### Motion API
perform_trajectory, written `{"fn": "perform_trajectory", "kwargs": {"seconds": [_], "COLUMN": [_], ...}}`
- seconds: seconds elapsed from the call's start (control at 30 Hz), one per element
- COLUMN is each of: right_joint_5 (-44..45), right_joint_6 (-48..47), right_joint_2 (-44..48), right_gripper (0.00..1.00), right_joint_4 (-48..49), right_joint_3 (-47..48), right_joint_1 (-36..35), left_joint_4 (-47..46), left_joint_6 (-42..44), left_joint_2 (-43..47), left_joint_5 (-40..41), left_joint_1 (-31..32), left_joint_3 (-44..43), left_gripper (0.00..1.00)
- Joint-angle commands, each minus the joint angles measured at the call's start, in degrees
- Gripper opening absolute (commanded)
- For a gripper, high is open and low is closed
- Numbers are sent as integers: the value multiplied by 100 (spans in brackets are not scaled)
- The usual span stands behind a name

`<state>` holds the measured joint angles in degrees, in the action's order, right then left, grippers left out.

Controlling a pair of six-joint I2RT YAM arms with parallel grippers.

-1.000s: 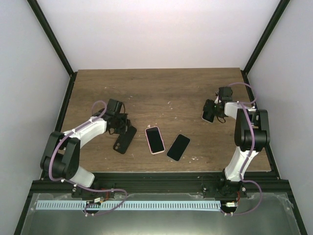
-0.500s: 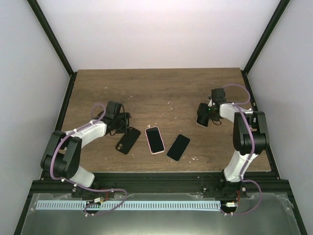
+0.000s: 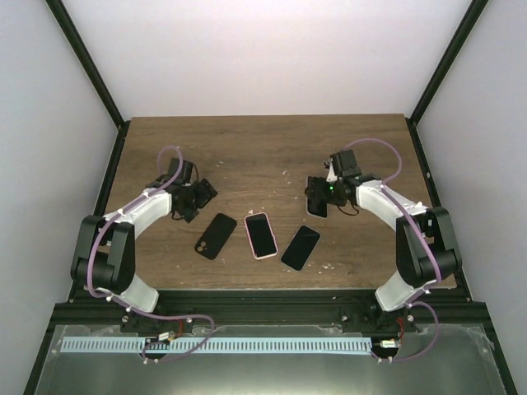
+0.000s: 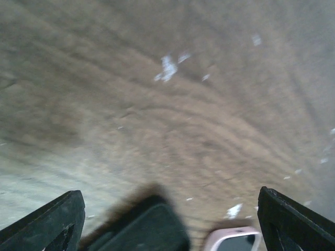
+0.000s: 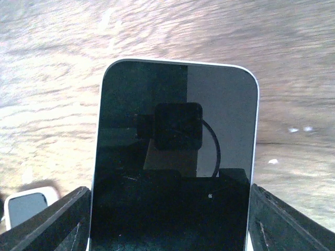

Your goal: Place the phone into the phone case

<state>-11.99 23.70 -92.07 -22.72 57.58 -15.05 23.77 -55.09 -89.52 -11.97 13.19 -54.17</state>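
Observation:
A black phone case (image 3: 215, 235) lies flat on the wooden table (image 3: 263, 148), left of a phone in a pink case (image 3: 261, 234). My left gripper (image 3: 199, 200) stands open just up and left of the black case, holding nothing. Its wrist view shows the blurred black case (image 4: 141, 226) and the pink case's corner (image 4: 233, 241) between the spread fingers (image 4: 52, 222). My right gripper (image 3: 318, 199) is shut on a dark-screened phone (image 5: 172, 157) with a pale rim, held above the table to the right of centre.
Another black phone (image 3: 300, 247) lies screen up, right of the pink one. The pink case's corner (image 5: 29, 206) shows at the lower left of the right wrist view. Black frame posts stand at the table's back corners.
My left gripper opened near the black case and drew back up and left; the case now lies flat. My right arm carried its phone leftward, toward the middle.

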Motion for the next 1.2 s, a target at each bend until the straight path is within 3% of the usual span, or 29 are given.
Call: {"fn": "perform_trajectory", "kwargs": {"seconds": [0.0, 0.17, 0.33, 0.53, 0.8, 1.03, 1.17], "right_joint_5": [-130, -155, -231, -149, 99, 320, 437], "right_joint_6": [280, 522, 768, 977, 1272, 1661, 1857], "right_joint_2": [345, 582, 737, 677, 408, 62, -227], "right_gripper": [59, 58, 57, 57, 56, 54, 54], "right_joint_4": [-66, -54, 1, 41, 93, 187, 210], "right_joint_3": [148, 165, 181, 256, 598, 938, 1167], "right_joint_1": [-423, -876, -1275, -1710, -2363, -2982, -3360], "left_joint_4": [430, 668, 399, -243, -1154, -1347, -739], "left_joint_6": [1269, 1506, 1301, 631, -630, -1546, -1092], "left_joint_2": [177, 145, 346, 645, 1012, 1742, 2222], "left_joint_5": [305, 375, -126, -1299, -2052, -2106, -1425], "left_joint_1": [-18, -30, -36, 38, 663, 740, 463], "left_joint_3": [392, 669, 1241, 2073, 2697, 3077, 2890], "left_gripper": [92, 93, 92, 90, 89, 89, 90]}}
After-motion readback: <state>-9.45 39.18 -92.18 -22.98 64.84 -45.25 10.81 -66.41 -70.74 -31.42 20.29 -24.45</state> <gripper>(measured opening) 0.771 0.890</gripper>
